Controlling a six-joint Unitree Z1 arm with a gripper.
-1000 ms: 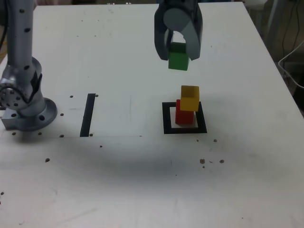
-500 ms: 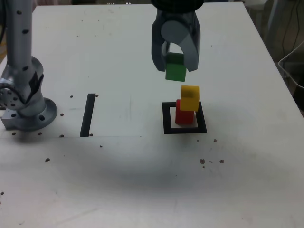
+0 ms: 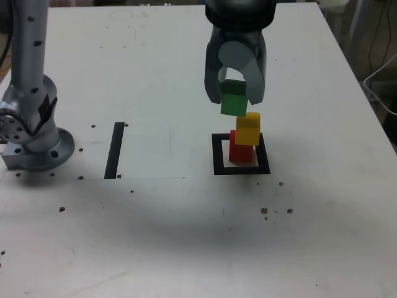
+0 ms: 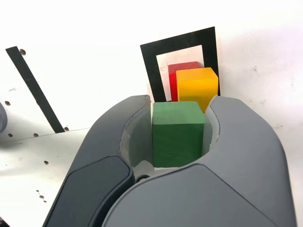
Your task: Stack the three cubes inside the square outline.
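Observation:
My gripper (image 3: 234,99) is shut on the green cube (image 3: 234,101), which hangs in the air. The wrist view shows the green cube (image 4: 177,132) clamped between both fingers of the gripper (image 4: 179,124). Just below it and slightly to the exterior view's right, the yellow cube (image 3: 249,128) sits on the red cube (image 3: 239,149), offset toward that side. The red cube stands inside the square outline (image 3: 218,155). In the wrist view the yellow cube (image 4: 197,86) and red cube (image 4: 182,71) show beyond the green one, within the square outline (image 4: 147,64).
The arm's grey base (image 3: 31,133) stands at the exterior view's left. A straight black strip (image 3: 115,149) lies between the base and the outline. Small dark specks dot the white table (image 3: 186,236). The table's right edge (image 3: 366,93) has cables beyond it.
The gripper has come down with the green cube and shifted slightly, from well above the stack to just over the yellow cube. The stack has not moved.

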